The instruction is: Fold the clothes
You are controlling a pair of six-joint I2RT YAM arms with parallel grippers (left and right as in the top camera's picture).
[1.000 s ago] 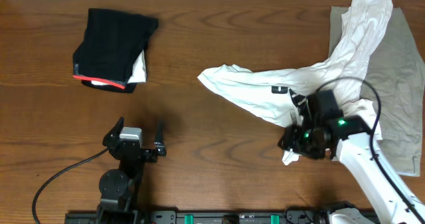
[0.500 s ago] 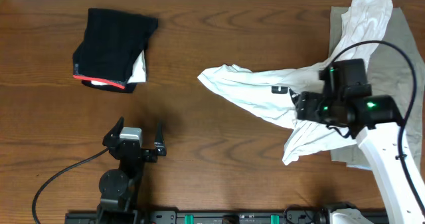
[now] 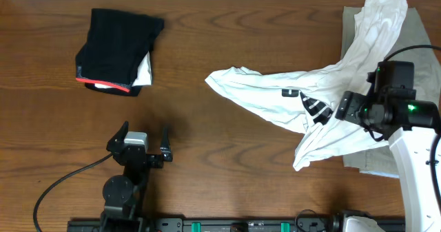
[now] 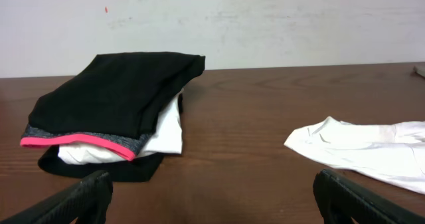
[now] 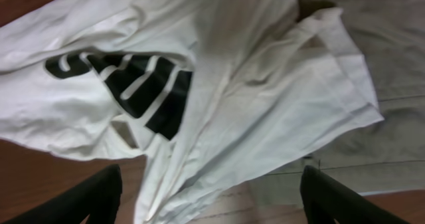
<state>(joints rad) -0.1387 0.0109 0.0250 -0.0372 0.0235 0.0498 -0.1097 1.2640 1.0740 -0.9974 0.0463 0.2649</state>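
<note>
The clothes lie in three places. A large white T-shirt [image 3: 269, 91] with a black striped print [image 3: 313, 107] sprawls crumpled across the right half of the table; it also shows in the right wrist view [image 5: 265, 104] and the left wrist view [image 4: 372, 151]. Under its right part lies a grey-beige garment [image 3: 417, 67]. A folded black, red-edged one [image 3: 117, 46] sits at the far left [image 4: 113, 98]. My right gripper [image 3: 346, 108] hovers open above the shirt [image 5: 212, 204], holding nothing. My left gripper [image 3: 145, 132] rests open near the front edge [image 4: 216, 201], over bare wood.
The wooden table [image 3: 207, 163] shows bare between the black pile and the shirt. A white folded piece [image 4: 166, 127] sits under the black garment. A black cable [image 3: 62, 180] runs from the left arm to the front left edge.
My right gripper has opened, let go of the shirt's lower flap and moved up and to the right. The flap now lies on the table. The left arm has not moved.
</note>
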